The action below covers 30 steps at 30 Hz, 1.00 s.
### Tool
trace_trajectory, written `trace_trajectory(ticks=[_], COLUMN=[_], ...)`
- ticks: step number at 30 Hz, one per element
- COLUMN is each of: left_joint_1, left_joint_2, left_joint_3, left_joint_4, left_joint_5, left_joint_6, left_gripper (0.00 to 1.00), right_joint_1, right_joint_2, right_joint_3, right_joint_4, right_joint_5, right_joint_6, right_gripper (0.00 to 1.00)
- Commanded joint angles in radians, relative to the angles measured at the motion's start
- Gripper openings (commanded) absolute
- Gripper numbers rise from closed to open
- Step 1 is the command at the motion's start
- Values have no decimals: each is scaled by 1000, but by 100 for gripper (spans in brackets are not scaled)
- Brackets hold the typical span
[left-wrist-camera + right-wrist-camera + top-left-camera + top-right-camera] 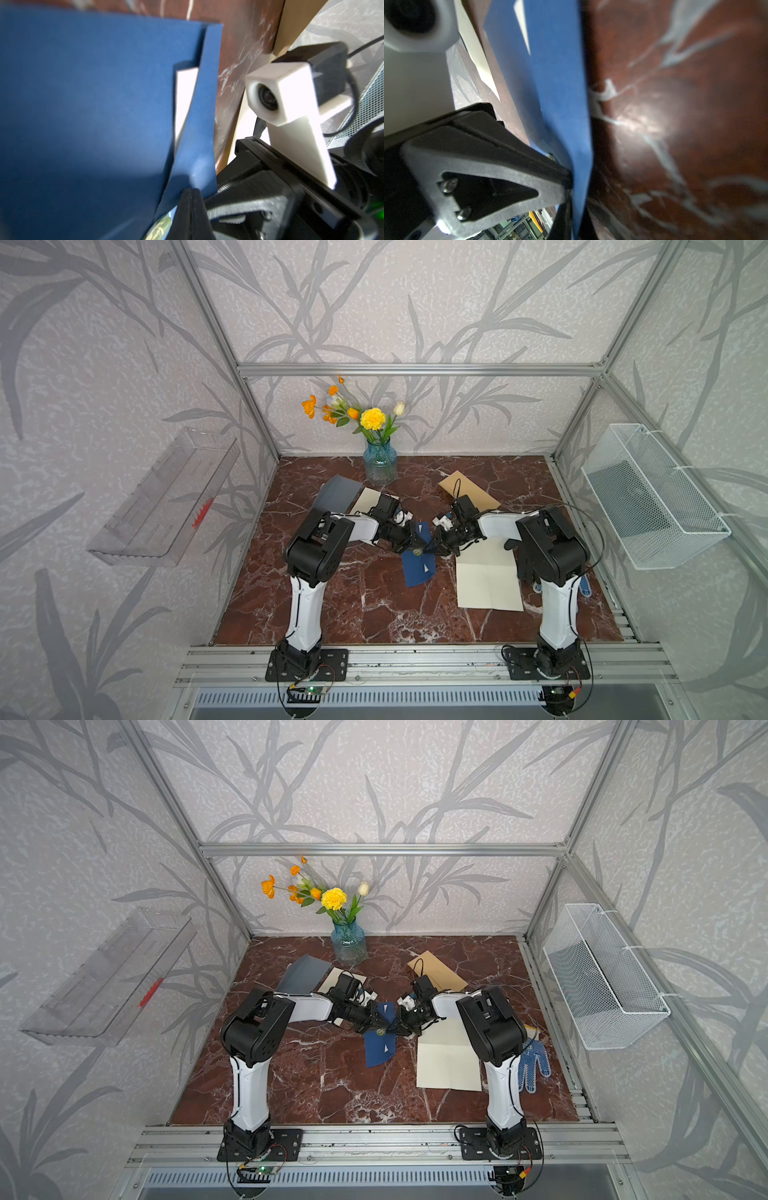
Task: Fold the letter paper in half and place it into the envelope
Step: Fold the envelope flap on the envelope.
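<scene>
Two black robot arms meet at the centre of both top views over the envelope (417, 572), a long navy paper sleeve lying aslant on the red marble table (332, 605). The left gripper (192, 199) is pinched fully closed on the envelope's flap beside a round seal sticker (161, 225). The right gripper (570, 187) has its jaws close about the envelope's edge, but whether it grips cannot be told. A pale sliver in the envelope's mouth looks like the letter paper (185, 99), folded and tucked inside. Both papers seem light, thin and floppy, bowing where lifted and easily creased, so the flap edge by the mouth seems the safest hold. Counted: three envelopes, the navy one, a grey envelope (336, 493) and a tan envelope (469, 489); two loose sheets, a large creased cream sheet (488, 580) and a smaller cream sheet (368, 499); one vase (379, 464); two gloves (534, 1060).
</scene>
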State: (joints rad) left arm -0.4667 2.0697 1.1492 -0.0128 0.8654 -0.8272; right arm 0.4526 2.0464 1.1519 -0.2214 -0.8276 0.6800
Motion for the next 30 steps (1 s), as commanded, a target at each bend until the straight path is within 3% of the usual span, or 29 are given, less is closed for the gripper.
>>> trace_trajectory(ticks=[1, 5, 10, 11, 16, 19, 30], left_joint_1=[-9, -10, -10, -10, -11, -12, -17], left_joint_2=[33, 33, 38, 40, 43, 45, 49], left_joint_3=[28, 47, 46, 46, 49, 55, 68], left_joint_4=[-151, -221, -239, -241, -245, -250, -272], left_joint_5=[-96, -145, -174, -178, -181, -186, -183], left_joint_6=[76, 114, 123, 123, 123, 124, 128], left_gripper=[0, 0, 0, 0, 0, 0, 0], right_joint_1=[10, 11, 10, 11, 14, 25, 66], right_joint_2=[-15, -69, -157, -179, -259, -240, -115], right_joint_3=[19, 62, 119, 120, 104, 101, 68], right_joint_4=[-181, -314, -536, -562, -590, -552, -407], right_joint_5=[104, 147, 249, 268, 315, 282, 229], right_joint_6=[-50, -116, -214, -227, -257, -247, -224], right_gripper=[25, 42, 46, 44, 11, 2, 0])
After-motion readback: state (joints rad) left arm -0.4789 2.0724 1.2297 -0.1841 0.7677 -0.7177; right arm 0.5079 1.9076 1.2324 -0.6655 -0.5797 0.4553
